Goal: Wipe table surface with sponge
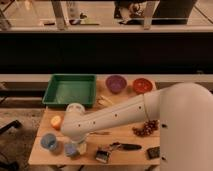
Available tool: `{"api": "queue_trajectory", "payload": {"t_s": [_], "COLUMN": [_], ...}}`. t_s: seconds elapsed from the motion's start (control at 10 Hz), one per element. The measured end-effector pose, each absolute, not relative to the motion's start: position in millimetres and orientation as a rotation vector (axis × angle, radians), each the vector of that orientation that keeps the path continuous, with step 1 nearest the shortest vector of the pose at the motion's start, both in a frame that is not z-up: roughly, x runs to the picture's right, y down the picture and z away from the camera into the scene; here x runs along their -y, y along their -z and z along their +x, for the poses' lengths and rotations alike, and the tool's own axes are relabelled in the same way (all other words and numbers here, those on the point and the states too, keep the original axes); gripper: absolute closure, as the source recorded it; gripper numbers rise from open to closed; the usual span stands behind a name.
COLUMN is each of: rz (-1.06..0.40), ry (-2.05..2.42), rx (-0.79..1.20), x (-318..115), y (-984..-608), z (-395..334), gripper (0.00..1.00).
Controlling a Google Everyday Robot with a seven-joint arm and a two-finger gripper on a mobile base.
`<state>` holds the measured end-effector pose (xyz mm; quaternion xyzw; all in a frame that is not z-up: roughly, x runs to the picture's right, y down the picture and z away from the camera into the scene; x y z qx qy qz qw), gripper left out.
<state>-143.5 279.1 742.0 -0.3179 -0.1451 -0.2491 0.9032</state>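
Because the sponge (pixel 74 149) is judged soft, light and compressible, it is best taken across its short sides and squeezed only gently. It is found near the front-left of the table surface (pixel 130 157), just beside the blue cup (pixel 48 141). The gripper (pixel 78 140) is held directly over it; whether it is open or closed cannot be told. The green tray (pixel 70 89) is set farther back.

The one camera looks down steeply from high at the near side, over the bulky white robot arm (pixel 120 116) at near right, toward a far glass railing (pixel 100 15). It sits close: the small light tan wooden tabletop (pixel 124 139) fills the lower frame. The gripper (pixel 76 140) is at near left, low over it.
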Motion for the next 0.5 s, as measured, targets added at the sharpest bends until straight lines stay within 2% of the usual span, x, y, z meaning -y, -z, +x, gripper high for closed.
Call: {"api": "queue_trajectory", "payload": {"t_s": [0.1, 0.2, 0.5], "rz": [-0.654, -0.656, -0.679], "ry": [0.504, 0.497, 0.489], "rx": [0.308, 0.316, 0.333], "x": [-276.8, -275.3, -277.0], "y": [-743.1, -744.1, -745.3], "z": [-143.5, -144.2, -144.2], "gripper": [0.82, 0.76, 0.46]}}
